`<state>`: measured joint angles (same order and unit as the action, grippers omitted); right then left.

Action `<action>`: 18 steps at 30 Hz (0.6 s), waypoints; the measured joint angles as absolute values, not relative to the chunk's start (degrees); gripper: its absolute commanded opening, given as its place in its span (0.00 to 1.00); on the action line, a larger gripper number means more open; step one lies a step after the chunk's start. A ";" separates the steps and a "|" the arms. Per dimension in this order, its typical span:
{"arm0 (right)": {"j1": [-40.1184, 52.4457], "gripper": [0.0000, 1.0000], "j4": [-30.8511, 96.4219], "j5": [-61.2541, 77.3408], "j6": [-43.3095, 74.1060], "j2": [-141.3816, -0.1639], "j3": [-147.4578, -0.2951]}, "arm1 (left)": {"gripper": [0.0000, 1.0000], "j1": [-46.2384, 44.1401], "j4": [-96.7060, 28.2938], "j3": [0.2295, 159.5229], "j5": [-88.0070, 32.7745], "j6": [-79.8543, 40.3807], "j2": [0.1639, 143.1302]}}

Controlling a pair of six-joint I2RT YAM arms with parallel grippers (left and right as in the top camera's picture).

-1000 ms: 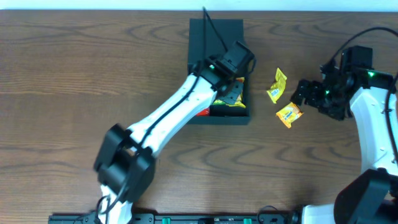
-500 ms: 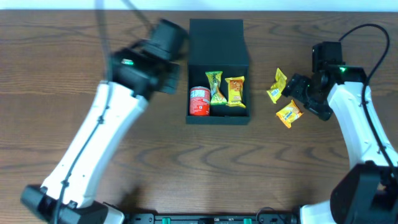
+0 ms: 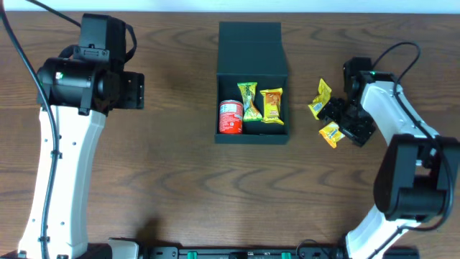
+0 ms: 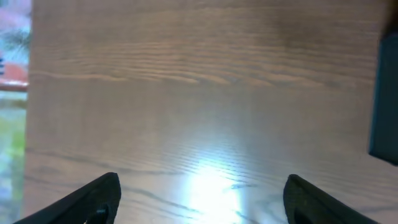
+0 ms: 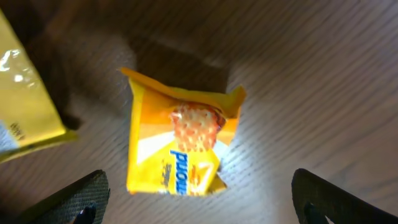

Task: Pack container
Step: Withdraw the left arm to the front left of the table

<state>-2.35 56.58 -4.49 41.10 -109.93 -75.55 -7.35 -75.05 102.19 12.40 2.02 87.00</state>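
The dark teal container (image 3: 251,131) lies open in the middle of the table, its flap lid (image 3: 250,37) folded back. Inside it are a red can (image 3: 230,116), a green packet (image 3: 249,101) and an orange packet (image 3: 272,106). My left gripper (image 3: 138,91) hangs open over bare wood far to the left; in its wrist view the left gripper (image 4: 202,202) holds nothing. My right gripper (image 3: 343,124) is open just above a yellow-orange cracker packet (image 3: 330,134). In the right wrist view the cracker packet (image 5: 180,149) lies just ahead of the open right gripper (image 5: 202,205).
A second yellow packet (image 3: 320,99) lies behind the cracker packet and shows as the second yellow packet (image 5: 25,118) at the left of the right wrist view. The container's side (image 4: 385,106) shows at the right edge of the left wrist view.
My left arm swung away from the container to the far left and its jaws opened, leaving the packets inside. My right gripper moved left over the cracker packet.
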 measured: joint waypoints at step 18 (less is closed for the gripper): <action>-2.35 0.85 48.40 -3.68 43.46 -113.19 -75.59 | 0.98 -7.27 -64.12 79.64 1.65 14.50 65.30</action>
